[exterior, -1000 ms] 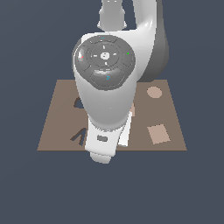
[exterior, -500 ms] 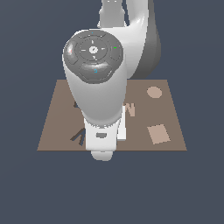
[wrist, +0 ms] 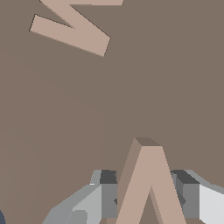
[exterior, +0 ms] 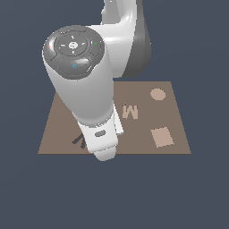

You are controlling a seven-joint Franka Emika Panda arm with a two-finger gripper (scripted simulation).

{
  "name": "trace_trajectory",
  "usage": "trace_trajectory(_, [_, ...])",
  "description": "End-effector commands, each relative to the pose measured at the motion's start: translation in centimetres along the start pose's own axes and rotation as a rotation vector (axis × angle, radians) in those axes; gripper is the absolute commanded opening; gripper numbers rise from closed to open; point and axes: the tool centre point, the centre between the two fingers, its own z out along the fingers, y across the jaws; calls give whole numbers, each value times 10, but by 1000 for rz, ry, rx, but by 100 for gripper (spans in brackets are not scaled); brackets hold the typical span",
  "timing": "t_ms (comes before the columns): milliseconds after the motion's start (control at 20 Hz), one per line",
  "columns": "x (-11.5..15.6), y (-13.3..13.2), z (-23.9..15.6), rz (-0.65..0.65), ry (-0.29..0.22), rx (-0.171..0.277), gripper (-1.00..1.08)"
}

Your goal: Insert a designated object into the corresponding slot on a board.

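Note:
In the wrist view my gripper (wrist: 148,199) is shut on the light-tan V piece (wrist: 146,170), with one finger (wrist: 107,199) on each side of it (wrist: 189,199). The piece hangs over the brown board (wrist: 144,87). In the exterior view the board (exterior: 174,116) lies flat, and my arm (exterior: 85,89) hides the gripper and the V piece. The dark V-shaped slot (exterior: 78,141) shows only partly, at the arm's lower end on the exterior view's left.
A tan M piece (exterior: 130,112) lies mid-board and also shows in the wrist view (wrist: 72,28). A tan disc (exterior: 157,94) and a tan square (exterior: 161,137) sit toward the exterior view's right. The arm's tip reaches just past the board's front edge in the exterior view.
The upper arm has swung toward the exterior view's left, uncovering the M piece. Its lower end has stayed near the board's front left.

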Motion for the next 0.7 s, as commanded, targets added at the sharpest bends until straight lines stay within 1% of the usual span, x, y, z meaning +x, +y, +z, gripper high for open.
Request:
trace_trajectory(0, [-7,-3,-1,-89,0,0,-100])
trace_trajectory(650, [-42,-5,-4,-521,0,0,-100])
